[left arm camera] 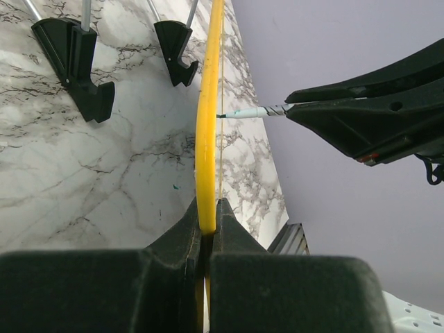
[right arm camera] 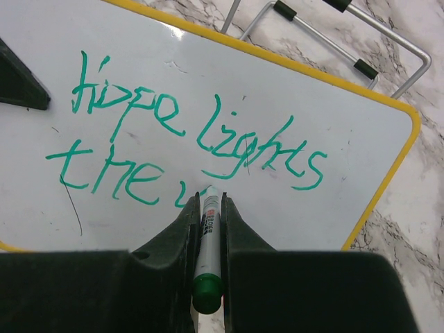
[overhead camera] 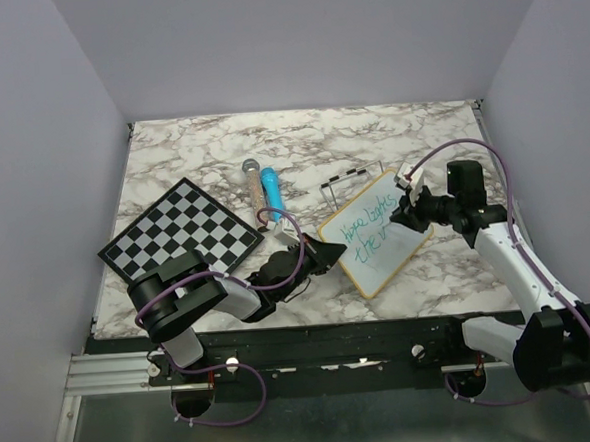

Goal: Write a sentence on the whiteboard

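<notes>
Below, marbled tabletop (overhead camera: 370,141) under the whiteboard (overhead camera: 382,258), lilac walls (overhead camera: 304,40) around.

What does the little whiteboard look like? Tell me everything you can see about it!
The whiteboard is a small white rectangle with a thin yellow frame and rounded corners. It is turned at an angle over the marble table, right of the middle. Green writing reads "Hope lights", then "the" and one small stroke below. The left gripper pinches its edge, and the tip of the marker held by the right gripper touches its face.
</notes>
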`<action>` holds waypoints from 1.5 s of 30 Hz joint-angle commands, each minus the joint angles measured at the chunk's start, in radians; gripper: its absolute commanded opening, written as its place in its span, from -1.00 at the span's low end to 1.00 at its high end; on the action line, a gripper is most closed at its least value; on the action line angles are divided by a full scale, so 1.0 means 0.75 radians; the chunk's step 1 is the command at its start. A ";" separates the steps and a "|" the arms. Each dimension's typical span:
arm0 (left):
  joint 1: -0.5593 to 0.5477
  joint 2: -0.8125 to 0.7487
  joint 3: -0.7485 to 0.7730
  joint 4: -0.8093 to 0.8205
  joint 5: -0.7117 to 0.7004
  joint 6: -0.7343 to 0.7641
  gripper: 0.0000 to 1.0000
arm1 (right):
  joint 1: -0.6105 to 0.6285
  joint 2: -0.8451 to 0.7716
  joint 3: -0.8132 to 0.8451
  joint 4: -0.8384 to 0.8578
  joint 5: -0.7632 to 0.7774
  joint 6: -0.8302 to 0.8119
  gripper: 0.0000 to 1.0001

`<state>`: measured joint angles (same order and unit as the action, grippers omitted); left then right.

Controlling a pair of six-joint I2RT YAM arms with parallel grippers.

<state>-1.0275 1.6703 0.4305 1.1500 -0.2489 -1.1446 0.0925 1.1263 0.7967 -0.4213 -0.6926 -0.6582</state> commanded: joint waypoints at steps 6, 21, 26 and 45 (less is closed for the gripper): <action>-0.004 0.006 0.019 0.111 0.050 0.017 -1.00 | 0.010 -0.074 -0.050 -0.125 0.030 -0.084 -0.99; -0.004 -0.006 0.021 0.099 0.046 0.023 -1.00 | 0.010 -0.043 -0.040 -0.081 0.081 -0.055 -0.99; -0.004 -0.006 0.019 0.097 0.046 0.023 -1.00 | 0.008 0.014 0.013 -0.038 0.091 -0.018 -0.99; 0.000 -0.006 -0.007 0.125 0.043 0.019 -1.00 | -0.005 -0.152 -0.005 -0.007 0.095 0.072 -0.99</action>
<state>-1.0233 1.6703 0.4305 1.1534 -0.2424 -1.1412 0.0925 1.0897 0.8375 -0.4213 -0.6296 -0.6193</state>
